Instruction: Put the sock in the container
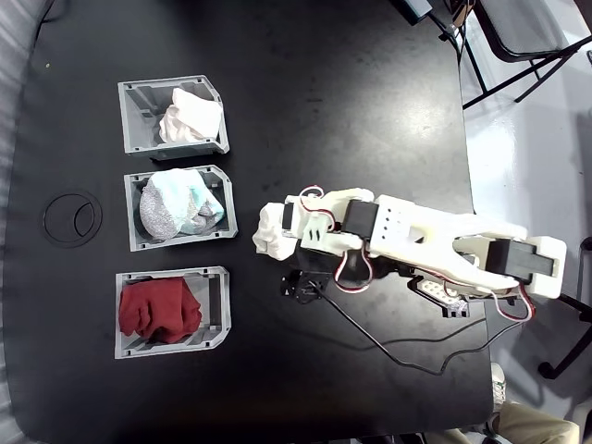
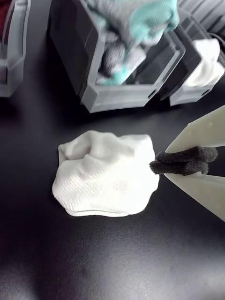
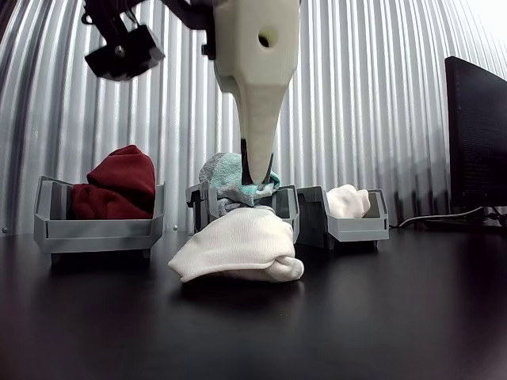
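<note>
Sock [image 2: 105,173] lay loose on desk [image 2: 112,262] just left of claw [image 2: 185,161] in wrist view, claw tips closed w/ nothing held, container [image 1: 173,116] beyond.

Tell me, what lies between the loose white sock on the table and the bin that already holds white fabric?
In the wrist view, bare black table and the front corner of the middle bin separate the sock from the container.

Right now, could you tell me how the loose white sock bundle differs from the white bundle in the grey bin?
The white fabric sock bundle on the black table lies loose near the fingers; the white bundle in the grey plastic bin sits contained. The loose one is bunched up; the binned one is heaped. Both are plain white.
</note>
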Controlling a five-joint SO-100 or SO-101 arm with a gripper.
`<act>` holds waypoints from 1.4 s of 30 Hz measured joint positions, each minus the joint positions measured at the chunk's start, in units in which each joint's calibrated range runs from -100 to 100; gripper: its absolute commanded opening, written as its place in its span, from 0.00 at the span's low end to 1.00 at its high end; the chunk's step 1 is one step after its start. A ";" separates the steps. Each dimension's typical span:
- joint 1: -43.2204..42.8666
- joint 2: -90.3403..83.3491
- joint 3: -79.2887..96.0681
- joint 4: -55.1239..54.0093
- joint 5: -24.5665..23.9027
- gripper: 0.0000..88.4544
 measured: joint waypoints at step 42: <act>2.65 13.90 -14.95 15.90 -0.10 0.40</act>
